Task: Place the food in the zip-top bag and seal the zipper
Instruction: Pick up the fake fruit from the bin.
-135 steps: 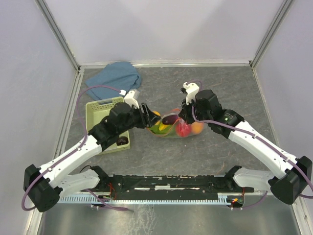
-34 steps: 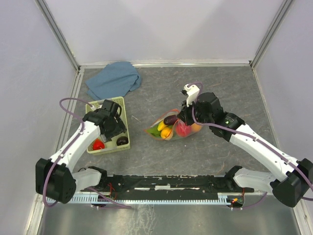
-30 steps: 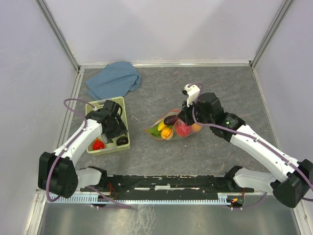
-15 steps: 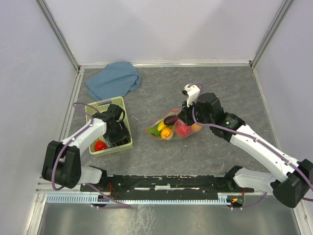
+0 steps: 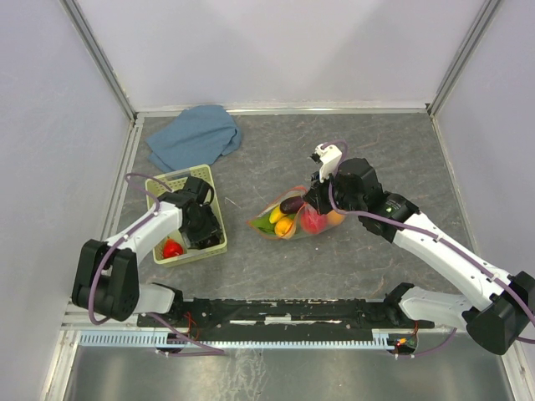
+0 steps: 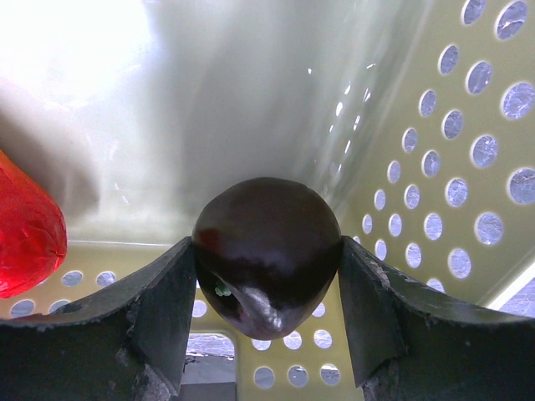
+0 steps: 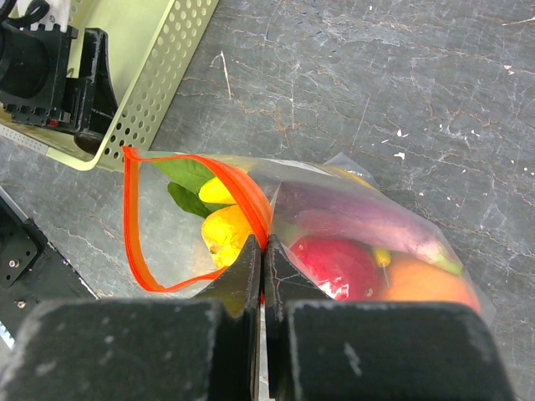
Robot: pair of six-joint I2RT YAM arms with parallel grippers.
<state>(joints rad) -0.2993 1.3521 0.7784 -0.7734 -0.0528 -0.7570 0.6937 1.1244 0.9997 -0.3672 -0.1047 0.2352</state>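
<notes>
Left fingers [image 6: 159, 317] sunk into basket [image 6: 468, 125], clasping dark purple fruit [image 6: 267, 242], right fingers [image 7: 234, 326] pinched shut on zipper [image 7: 130, 217]

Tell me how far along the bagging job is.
Done: several colourful toy foods lie inside the clear zip-top plastic bag. In hand: right jaws pinch its red-orange zipper strip, mouth open; left jaws touch both sides of a dark purple round toy fruit in the pale green perforated basket. Left: that fruit, the red toy piece beside it, then sealing.
</notes>
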